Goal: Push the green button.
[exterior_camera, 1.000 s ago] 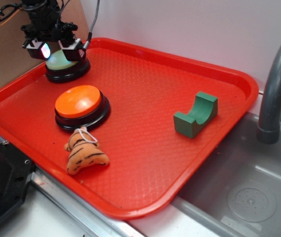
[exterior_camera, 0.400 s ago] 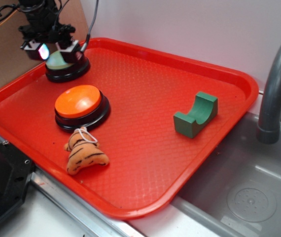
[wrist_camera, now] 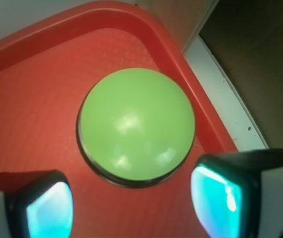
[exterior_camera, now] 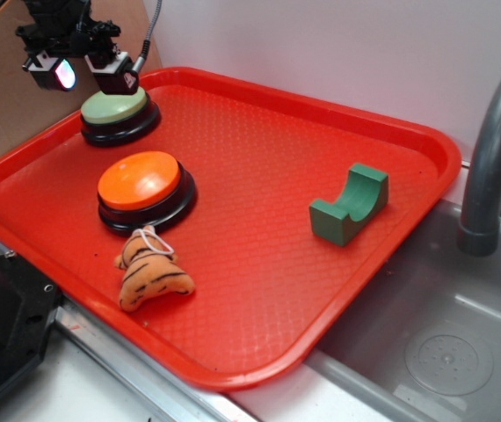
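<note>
Pincer (exterior_camera: 82,74) hangs over the far left corner of the tray, its two pads spread wide with nothing between them, clear of the dome below. One fingertip (exterior_camera: 117,77) sits well above the green button and to one side of it, the other fingertip (exterior_camera: 54,73) off to its other side. From the wrist view the pincer (wrist_camera: 131,203) shows as two glowing pads at the bottom corners, with the green button (wrist_camera: 136,124) filling the middle of the picture between and above them.

Largest of what lies below is the red tray (exterior_camera: 259,149), textured and shallow-rimmed, set on a table edge beside a grey sink (exterior_camera: 444,343). A grey faucet (exterior_camera: 492,141) curves up at the right, past the tray's far corner.

On the tray, the green button (exterior_camera: 114,107) stands on its black round base in the far left corner, close to the rim. Just in front of it, apart but near, is an orange button (exterior_camera: 141,180) of the same shape. A dark green arch block (exterior_camera: 349,204) lies well apart on the right side, its hollow facing up. Smallest is a striped orange plush toy (exterior_camera: 149,272) lying just in front of the orange button, near the tray's front edge.
</note>
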Tool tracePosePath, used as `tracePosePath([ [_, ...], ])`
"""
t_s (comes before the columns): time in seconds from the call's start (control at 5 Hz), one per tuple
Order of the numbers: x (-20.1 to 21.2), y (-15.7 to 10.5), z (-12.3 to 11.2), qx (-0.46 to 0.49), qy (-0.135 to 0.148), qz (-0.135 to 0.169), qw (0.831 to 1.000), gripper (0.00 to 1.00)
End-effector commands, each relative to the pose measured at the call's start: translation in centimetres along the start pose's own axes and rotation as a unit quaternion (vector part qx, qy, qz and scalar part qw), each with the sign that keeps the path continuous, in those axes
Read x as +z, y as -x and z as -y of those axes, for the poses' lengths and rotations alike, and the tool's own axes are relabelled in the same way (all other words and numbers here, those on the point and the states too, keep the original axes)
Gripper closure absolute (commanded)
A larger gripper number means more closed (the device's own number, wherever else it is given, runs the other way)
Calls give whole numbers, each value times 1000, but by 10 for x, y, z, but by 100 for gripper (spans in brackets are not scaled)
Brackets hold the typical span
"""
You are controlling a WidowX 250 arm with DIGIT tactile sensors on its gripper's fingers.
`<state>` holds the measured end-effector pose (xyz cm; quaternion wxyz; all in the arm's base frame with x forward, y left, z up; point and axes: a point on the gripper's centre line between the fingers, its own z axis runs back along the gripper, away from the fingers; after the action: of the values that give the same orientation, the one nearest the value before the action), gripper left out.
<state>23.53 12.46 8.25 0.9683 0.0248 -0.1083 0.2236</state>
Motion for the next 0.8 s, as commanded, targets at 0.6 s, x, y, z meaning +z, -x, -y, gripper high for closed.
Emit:
tracePosePath([
  [0.6,59,-16,23,-42,22,66,997,0],
])
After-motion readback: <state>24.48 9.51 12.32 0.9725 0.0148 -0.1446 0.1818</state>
